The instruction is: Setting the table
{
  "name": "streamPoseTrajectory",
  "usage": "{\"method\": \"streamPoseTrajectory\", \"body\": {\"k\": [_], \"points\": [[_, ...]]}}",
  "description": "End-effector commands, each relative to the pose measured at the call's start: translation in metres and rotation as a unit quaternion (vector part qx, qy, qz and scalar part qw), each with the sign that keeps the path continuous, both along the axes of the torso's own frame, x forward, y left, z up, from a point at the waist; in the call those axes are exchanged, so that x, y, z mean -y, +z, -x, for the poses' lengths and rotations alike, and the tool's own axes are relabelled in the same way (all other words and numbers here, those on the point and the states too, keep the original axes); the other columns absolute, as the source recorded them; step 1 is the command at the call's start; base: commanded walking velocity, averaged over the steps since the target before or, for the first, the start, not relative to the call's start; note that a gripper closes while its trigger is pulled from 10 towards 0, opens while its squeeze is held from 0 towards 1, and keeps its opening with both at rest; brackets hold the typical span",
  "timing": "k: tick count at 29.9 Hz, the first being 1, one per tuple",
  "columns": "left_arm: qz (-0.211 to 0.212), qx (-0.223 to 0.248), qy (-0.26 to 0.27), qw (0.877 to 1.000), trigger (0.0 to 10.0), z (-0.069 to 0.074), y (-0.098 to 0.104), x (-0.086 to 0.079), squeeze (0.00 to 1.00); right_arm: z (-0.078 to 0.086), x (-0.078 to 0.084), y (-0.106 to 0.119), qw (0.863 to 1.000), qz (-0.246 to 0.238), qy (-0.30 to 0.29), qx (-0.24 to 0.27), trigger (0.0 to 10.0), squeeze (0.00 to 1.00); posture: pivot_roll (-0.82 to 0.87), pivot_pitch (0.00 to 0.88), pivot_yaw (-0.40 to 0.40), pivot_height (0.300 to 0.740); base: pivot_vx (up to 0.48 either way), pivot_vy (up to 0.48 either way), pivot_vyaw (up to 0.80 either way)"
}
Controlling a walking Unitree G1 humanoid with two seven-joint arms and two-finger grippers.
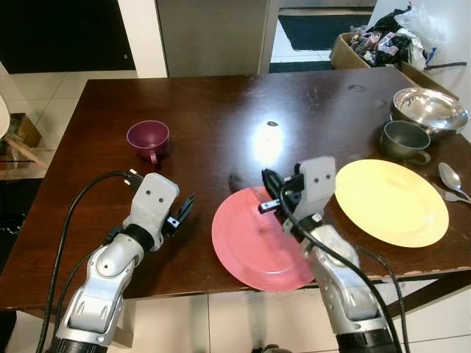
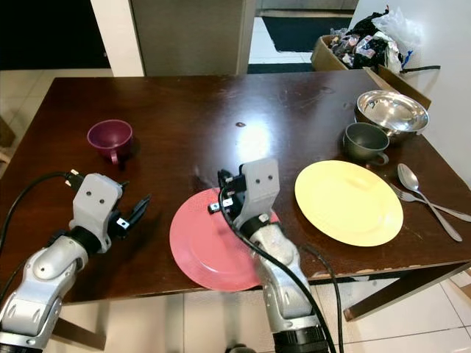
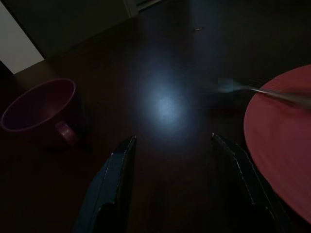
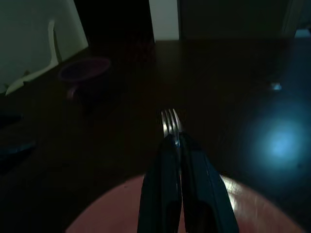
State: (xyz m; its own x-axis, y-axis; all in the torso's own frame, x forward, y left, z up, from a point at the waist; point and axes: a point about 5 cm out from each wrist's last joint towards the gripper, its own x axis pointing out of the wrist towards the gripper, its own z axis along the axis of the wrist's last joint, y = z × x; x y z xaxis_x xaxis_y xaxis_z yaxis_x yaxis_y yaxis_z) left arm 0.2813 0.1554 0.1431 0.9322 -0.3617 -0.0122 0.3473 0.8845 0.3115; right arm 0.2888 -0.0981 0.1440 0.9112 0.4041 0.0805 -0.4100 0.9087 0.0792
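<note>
A dark wooden surface is seen from above, with tiled floor around it. Near its front edge a red plate is laid, and just beside it, toward the robot's right, a larger-looking yellow plate is set, the two rims close but apart. Farther back on the right a steel bowl is placed, with a grey mug just in front of it. A purple cup is stood well apart on the left half of the surface. At the right edge a spoon is laid beside the yellow plate.

The right tool is held over the far-left rim of the red plate, its two black fingers pressed together on the handle of a fork; the tines are seen projecting beyond the fingertips, above the bare wood past the plate. The left tool is held low over the surface between the purple cup and the red plate, its fingers spread apart with nothing between them.
</note>
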Motion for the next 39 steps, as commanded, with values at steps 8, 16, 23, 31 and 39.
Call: {"method": "streamPoseTrajectory", "body": {"k": [8, 16, 23, 31, 39], "points": [[-0.003, -0.018, 0.002, 1.0, 10.0, 0.0, -0.006, 0.0, 0.0, -0.001, 0.009, -0.019, 0.998, 0.058, -0.005, -0.036, 10.0, 0.0, -0.07, 0.04, 0.057, 0.74, 0.0, 0.0, 0.0], [-0.001, -0.013, 0.0, 1.0, 10.0, -0.003, -0.003, 0.003, 0.0, -0.028, 0.024, -0.014, 0.995, 0.089, 0.026, -0.04, 10.0, 1.0, -0.06, 0.048, 0.059, 0.74, 0.0, 0.0, 0.0], [-0.003, -0.011, -0.001, 1.0, 10.0, -0.002, 0.0, 0.002, 0.0, -0.045, 0.023, -0.021, 0.987, 0.115, 0.081, -0.074, 10.0, 1.0, -0.04, 0.061, 0.059, 0.74, 0.0, 0.0, 0.0], [-0.009, -0.014, 0.003, 1.0, 10.0, 0.002, 0.001, -0.002, 0.0, -0.063, 0.022, -0.022, 0.972, 0.164, 0.125, -0.112, 10.0, 0.0, -0.02, 0.08, 0.056, 0.74, 0.0, 0.0, 0.0], [-0.009, -0.016, -0.001, 1.0, 10.0, 0.003, 0.001, 0.0, 0.0, -0.067, 0.019, -0.026, 0.968, 0.166, 0.132, -0.133, 10.0, 0.0, -0.02, 0.083, 0.057, 0.74, 0.0, 0.0, 0.0]]}}
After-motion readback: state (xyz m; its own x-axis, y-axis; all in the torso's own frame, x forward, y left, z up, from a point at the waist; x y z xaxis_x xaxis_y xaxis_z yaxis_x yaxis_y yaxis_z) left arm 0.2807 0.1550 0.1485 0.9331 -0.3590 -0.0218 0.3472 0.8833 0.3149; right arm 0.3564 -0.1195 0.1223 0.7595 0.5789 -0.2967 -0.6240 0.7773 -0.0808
